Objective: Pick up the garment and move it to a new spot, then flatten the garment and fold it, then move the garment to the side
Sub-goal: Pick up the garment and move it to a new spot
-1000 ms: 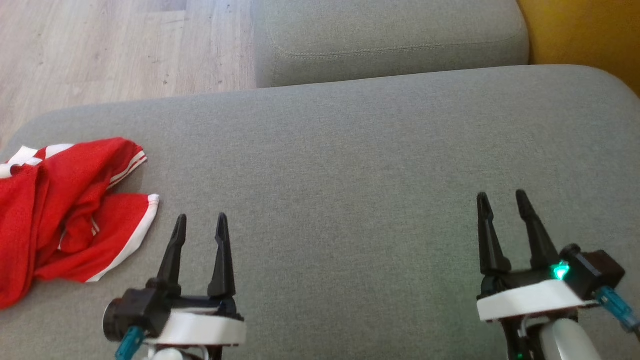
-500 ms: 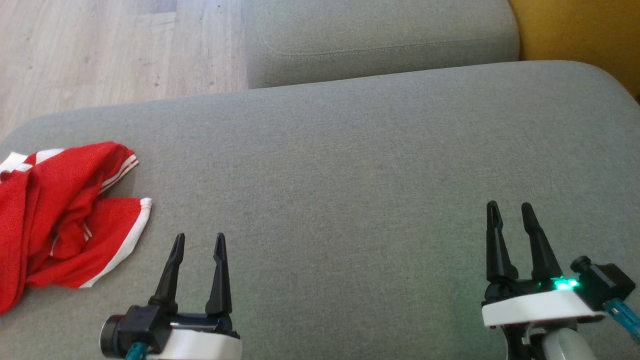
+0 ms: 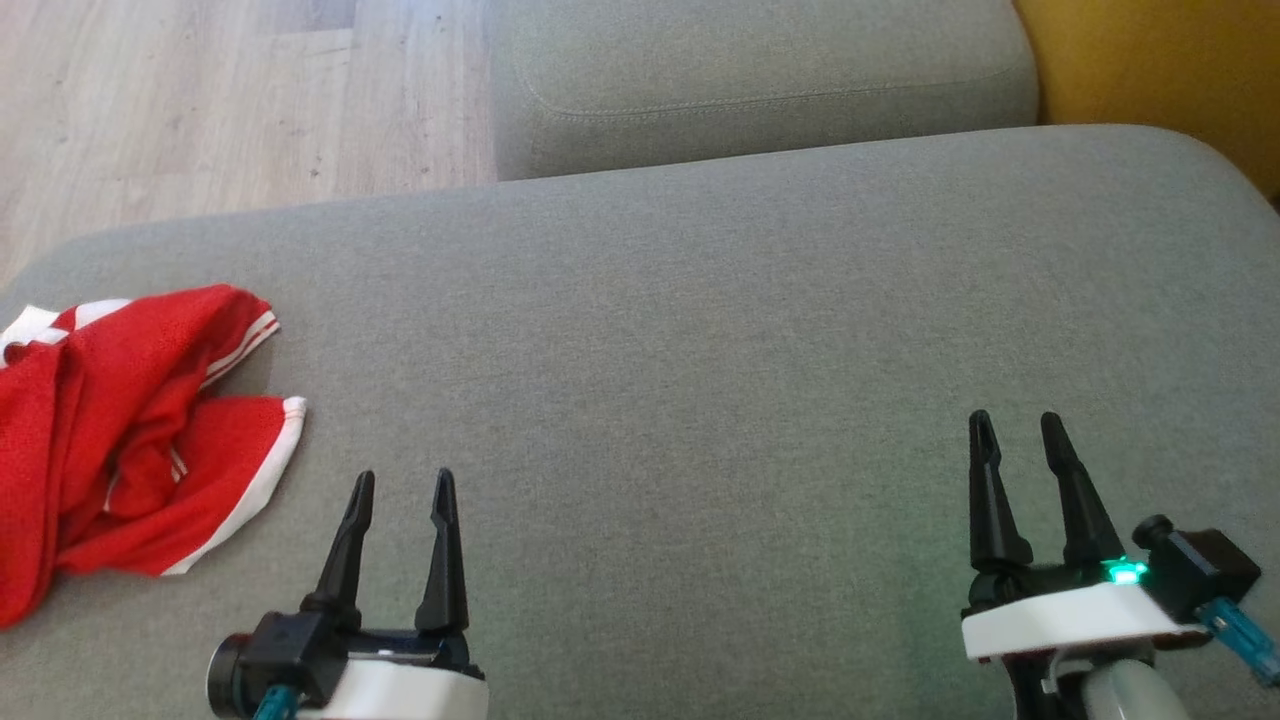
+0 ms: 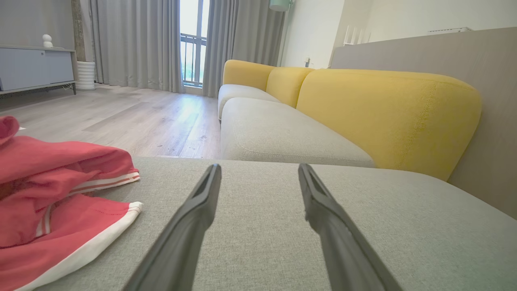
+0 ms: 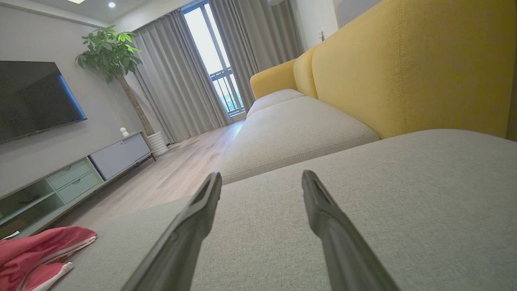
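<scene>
The left gripper [image 3: 404,477] and right gripper [image 3: 1015,418] have eased back toward the near edge of the cushion [image 3: 700,330], jaws apart; we'd reach left, pinching the garment [image 3: 120,420] by a raised fold.

A red garment [image 3: 120,440] with white stripes and trim lies on a grey cushion [image 3: 700,350] backed by yellow upholstery [image 4: 383,109].
</scene>
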Tool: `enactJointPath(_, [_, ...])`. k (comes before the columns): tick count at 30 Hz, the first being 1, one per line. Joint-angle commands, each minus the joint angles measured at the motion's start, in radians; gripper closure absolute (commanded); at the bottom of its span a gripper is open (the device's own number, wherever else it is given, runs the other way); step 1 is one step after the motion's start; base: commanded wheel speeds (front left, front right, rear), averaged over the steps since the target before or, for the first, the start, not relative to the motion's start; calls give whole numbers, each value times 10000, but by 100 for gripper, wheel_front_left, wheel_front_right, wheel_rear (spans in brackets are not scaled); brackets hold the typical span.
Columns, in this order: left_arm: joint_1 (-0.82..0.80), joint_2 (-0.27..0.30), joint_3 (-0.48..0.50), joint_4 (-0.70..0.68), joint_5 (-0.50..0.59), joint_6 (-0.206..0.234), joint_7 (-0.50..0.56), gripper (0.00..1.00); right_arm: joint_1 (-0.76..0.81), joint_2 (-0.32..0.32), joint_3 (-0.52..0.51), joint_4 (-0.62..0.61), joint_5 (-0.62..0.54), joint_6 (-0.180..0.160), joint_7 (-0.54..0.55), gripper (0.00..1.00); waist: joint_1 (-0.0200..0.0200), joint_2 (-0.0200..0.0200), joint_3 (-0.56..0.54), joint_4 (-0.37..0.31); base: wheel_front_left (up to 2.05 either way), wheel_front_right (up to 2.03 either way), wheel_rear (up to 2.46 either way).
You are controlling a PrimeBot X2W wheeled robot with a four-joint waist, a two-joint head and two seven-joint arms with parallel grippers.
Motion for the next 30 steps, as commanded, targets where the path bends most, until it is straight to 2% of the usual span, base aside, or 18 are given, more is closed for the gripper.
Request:
enactJointPath(1, [-367,-36,338,-240,-46,27,-95,0,-263,-79,235,-286,-93,-7,-109,0,0,0,-9,45,0,0,0])
enactJointPath(11, [-309,-37,558,-167,-12,161,-95,0,-262,-79,713,-299,-478,-7,-109,0,0,0,-98,821,0,0,0])
enactJointPath(30, [164,-37,1047,-156,270,240,-95,0,18,-79,1717,-166,-318,-7,-109,0,0,0,-631,3321,0,0,0])
